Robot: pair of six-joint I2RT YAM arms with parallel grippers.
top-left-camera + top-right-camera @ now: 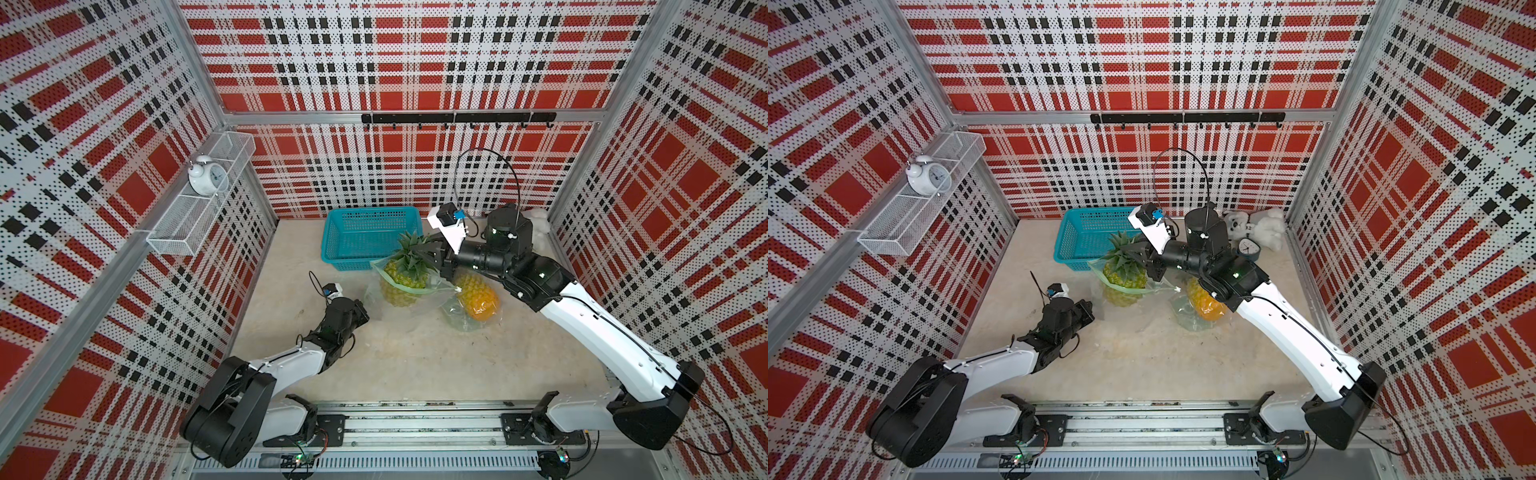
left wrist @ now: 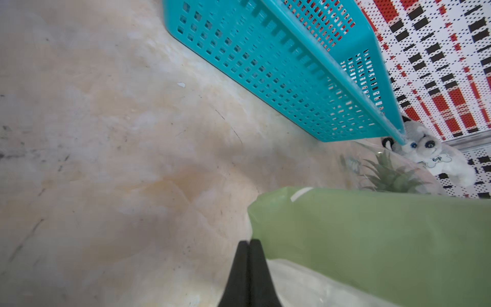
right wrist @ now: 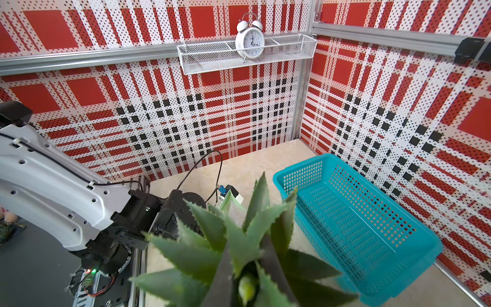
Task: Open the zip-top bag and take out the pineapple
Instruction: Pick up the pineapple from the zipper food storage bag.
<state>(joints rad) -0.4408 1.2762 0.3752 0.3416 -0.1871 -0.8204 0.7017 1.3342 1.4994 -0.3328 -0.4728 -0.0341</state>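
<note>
Pineapple (image 1: 404, 277) standing upright near the middle of the tabletop (image 1: 415, 357), long axis vertical, leafy crown (image 1: 409, 249) pointing up and its lower body inside the open zip-top bag (image 1: 401, 286), whose green rim encircles the fruit at mid-height. The turquoise basket (image 1: 365, 237) sits just behind it.

Right gripper (image 1: 432, 254) reaches in from the side at crown level; its fingers are nearly closed around the leaves, as the right wrist view confirms, where dark fingers (image 3: 223, 279) sit among the spiky leaves (image 3: 202, 255).

Left gripper (image 2: 249, 244) is low beside the bag; in the left wrist view its two fingers are pressed fully together at the edge of the green bag strip (image 2: 372, 234); whether film is pinched between them cannot be told.

A second pineapple (image 1: 478, 297) lies on its side in another clear bag (image 1: 465, 316), just to the right.

Only a top view shows the plush toy (image 1: 1262, 226) and a small dark clock (image 1: 1249, 248) behind the right arm; the left wrist view also catches the plush. The right wrist view shows the white alarm clock (image 3: 249, 40) facing outward on the mesh wall shelf (image 3: 247, 57).
</note>
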